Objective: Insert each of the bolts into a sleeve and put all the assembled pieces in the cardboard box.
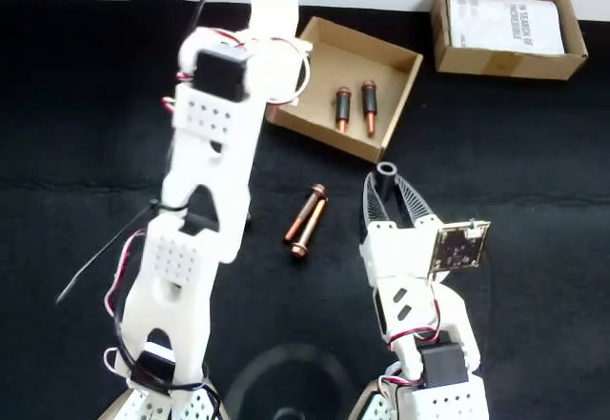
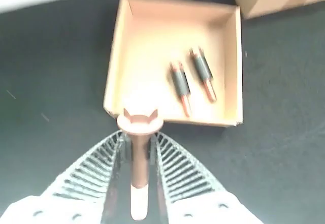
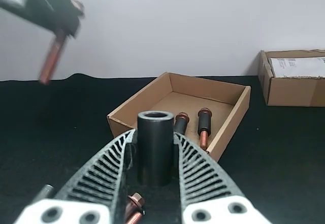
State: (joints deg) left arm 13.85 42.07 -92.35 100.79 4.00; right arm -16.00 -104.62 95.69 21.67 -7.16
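Left wrist view shows you the left end effector (image 2: 138, 136) clamped on a copper bolt (image 2: 139, 123), its head over one edge of the open cardboard box (image 2: 147, 56), where two assembled pieces (image 2: 179, 84) lie side by side near one wall. Your right end effector (image 3: 155, 133) grips a dark sleeve (image 3: 155, 155) upright, just beside the box's near corner. Two loose bolts (image 1: 307, 220) lie together near the middle of the bench (image 1: 76, 106), between the arms.

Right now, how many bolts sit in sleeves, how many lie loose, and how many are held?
Bolts in sleeves, inside the cardboard box: 2
Loose bolts on the table: 2
Bolt in the left gripper: 1
Total: 5
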